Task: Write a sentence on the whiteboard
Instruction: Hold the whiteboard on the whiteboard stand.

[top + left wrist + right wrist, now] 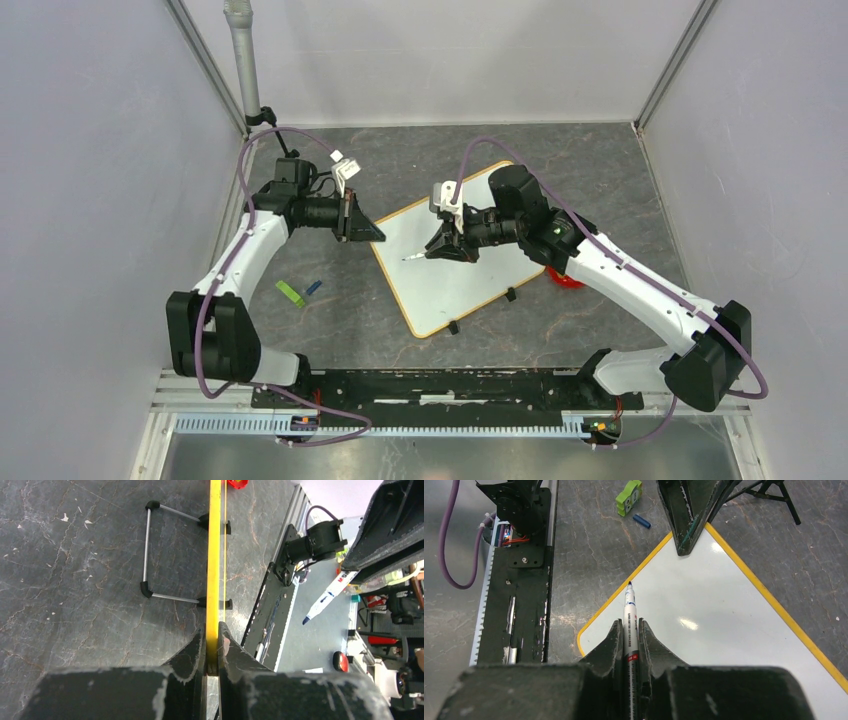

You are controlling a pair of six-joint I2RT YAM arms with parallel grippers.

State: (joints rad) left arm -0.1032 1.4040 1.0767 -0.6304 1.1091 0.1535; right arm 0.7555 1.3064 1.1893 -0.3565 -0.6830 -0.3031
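The whiteboard (450,285) is held up off the grey table, its yellow frame turned diagonally, and its white face (704,610) is blank; the sentence is not in view. My left gripper (378,236) is shut on the board's frame (215,555) at its far-left corner, the yellow edge pinched between the jaws (214,630). My right gripper (629,625) is shut on a white marker (630,615), uncapped, with its dark tip pointing at the board's left part. In the top view the marker (415,257) hovers over the board, a short way from the left gripper (688,540).
A green block (290,293) and a blue cap (313,287) lie on the table left of the board. A red object (565,280) sits by the board's right edge under the right arm. A black stand (262,118) is at the back left. Grey walls enclose the table.
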